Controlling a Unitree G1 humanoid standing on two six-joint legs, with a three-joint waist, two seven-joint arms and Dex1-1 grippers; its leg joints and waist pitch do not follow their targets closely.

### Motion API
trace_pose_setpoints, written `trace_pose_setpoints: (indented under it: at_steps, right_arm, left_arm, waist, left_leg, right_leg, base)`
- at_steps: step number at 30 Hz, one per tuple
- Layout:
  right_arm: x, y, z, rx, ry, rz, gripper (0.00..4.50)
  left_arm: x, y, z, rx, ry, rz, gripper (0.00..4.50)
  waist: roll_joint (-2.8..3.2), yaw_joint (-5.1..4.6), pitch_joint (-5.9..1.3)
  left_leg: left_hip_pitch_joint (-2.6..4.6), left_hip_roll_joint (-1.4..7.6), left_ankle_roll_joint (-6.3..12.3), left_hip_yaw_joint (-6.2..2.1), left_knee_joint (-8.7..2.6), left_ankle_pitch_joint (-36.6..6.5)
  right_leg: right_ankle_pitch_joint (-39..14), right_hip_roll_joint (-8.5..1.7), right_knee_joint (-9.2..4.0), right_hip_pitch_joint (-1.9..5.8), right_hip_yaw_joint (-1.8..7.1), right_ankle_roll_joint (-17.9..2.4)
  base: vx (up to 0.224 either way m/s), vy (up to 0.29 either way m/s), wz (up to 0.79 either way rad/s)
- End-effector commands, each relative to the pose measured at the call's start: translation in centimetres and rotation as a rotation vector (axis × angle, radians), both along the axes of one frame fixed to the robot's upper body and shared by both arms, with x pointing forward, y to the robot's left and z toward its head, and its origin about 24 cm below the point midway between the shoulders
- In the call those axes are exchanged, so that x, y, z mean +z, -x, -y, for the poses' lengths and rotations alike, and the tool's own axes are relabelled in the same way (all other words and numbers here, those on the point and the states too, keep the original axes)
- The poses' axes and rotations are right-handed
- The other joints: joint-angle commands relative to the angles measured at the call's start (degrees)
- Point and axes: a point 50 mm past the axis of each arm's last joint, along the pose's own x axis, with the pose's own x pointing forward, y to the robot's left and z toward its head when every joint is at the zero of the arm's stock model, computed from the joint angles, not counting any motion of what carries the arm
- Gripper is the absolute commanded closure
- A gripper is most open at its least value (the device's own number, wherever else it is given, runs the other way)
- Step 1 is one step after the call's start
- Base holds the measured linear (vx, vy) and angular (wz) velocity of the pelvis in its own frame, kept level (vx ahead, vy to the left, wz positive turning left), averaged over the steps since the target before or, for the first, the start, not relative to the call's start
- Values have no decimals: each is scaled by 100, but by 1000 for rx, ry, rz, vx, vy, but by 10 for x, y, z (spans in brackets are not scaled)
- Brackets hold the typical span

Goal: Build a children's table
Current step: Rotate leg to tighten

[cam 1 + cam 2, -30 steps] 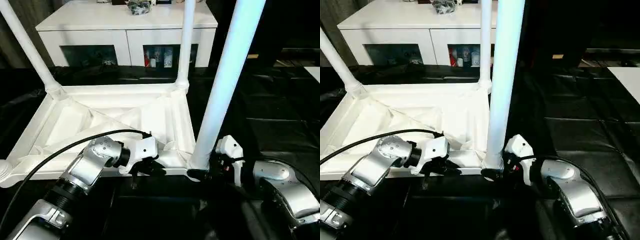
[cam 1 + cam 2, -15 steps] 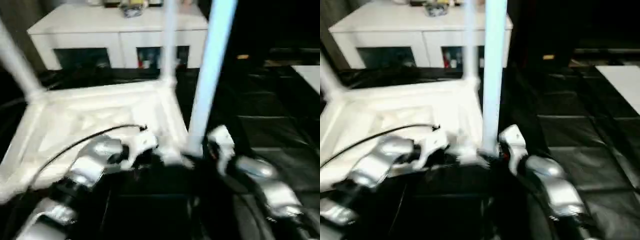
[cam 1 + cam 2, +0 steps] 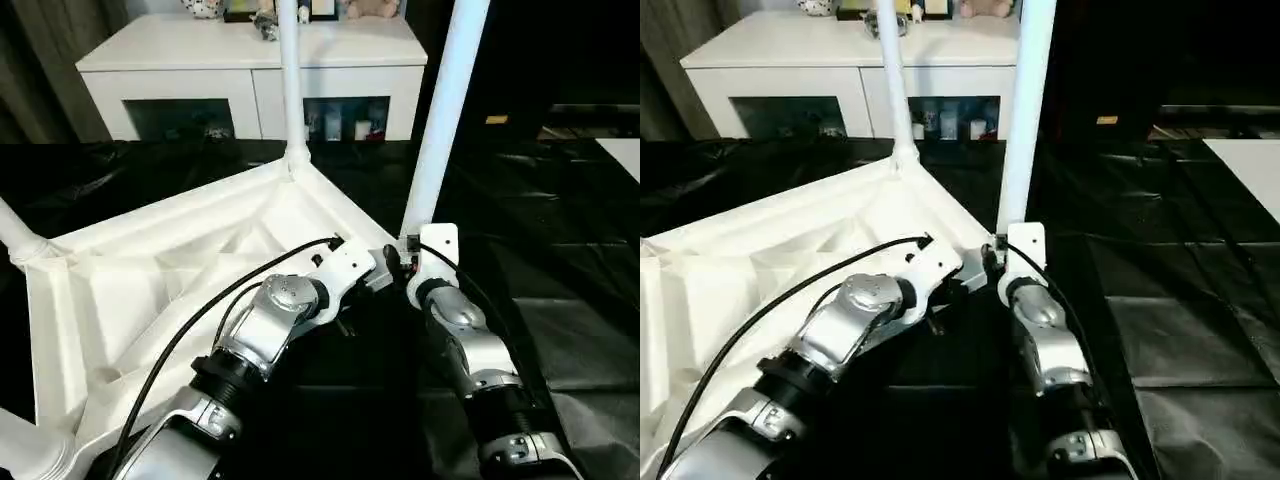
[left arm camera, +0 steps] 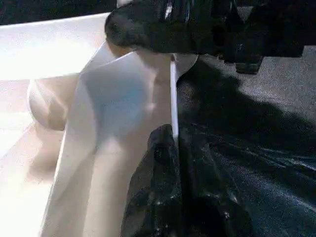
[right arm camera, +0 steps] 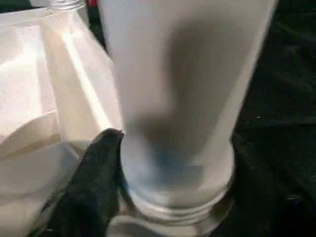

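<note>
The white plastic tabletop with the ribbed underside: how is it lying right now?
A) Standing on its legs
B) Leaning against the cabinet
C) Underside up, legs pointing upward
C: the white plastic tabletop shows its ribs, and white tube legs rise from its corner sockets.

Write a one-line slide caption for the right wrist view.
Right gripper at the base of a white table leg seated in the tabletop corner socket.
</note>
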Motion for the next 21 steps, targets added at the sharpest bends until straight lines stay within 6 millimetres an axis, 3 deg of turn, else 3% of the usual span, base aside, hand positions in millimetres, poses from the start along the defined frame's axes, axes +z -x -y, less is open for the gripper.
trace_pose_setpoints:
  at_steps: [1,7,10,11,13,17,21]
  right_arm:
    - [11,1,-20,127,-11,64,89]
    - [27,5,-1,262,17,91,38]
    - [32,22,15,515,66,48,38]
    - [34,39,23,704,105,30,38]
    - [33,53,35,820,131,-1,38]
    - [32,64,49,887,123,-60,38]
    - [33,63,49,900,110,-71,38]
  left_arm:
    - [-26,9,-8,-3,-116,-71,450]
    - [-25,9,-26,-41,-115,-90,450]
    - [-22,16,-41,-145,-101,-131,450]
    - [-20,20,-51,-198,-88,-160,450]
    - [-20,28,-62,-308,-84,-218,450]
    - [-11,43,-76,-496,-48,-282,450]
    - [-7,40,-84,-489,-74,-275,450]
  waist:
    - [-64,13,-194]
    - [-75,-1,-191]
    - [-62,8,-199]
    - [-58,36,-210]
    - [-70,69,-207]
    - [-60,42,-204]
    - [-32,79,-198]
  left_leg:
    - [-29,245,111,-125,-494,-1289]
    - [-61,254,262,-126,-494,-1179]
    - [-72,269,351,-137,-473,-1040]
    - [-57,289,469,-125,-449,-924]
    - [-75,295,618,-125,-433,-835]
    - [-45,311,662,-109,-449,-796]
    - [-7,323,676,-92,-439,-684]
  right_leg:
    - [-1057,-296,-486,159,160,-1060]
    - [-828,-293,-467,195,149,-1181]
    - [-628,-301,-456,226,151,-1191]
    - [-260,-310,-426,231,159,-1307]
    - [10,-319,-398,253,163,-1408]
    - [-9,-320,-380,218,147,-1658]
    - [150,-317,-354,207,150,-1760]
  base:
    - [0,0,0]
    - [0,0,0]
    - [0,0,0]
    - [0,0,0]
    - [0,0,0]
    - [0,0,0]
    - [0,0,0]
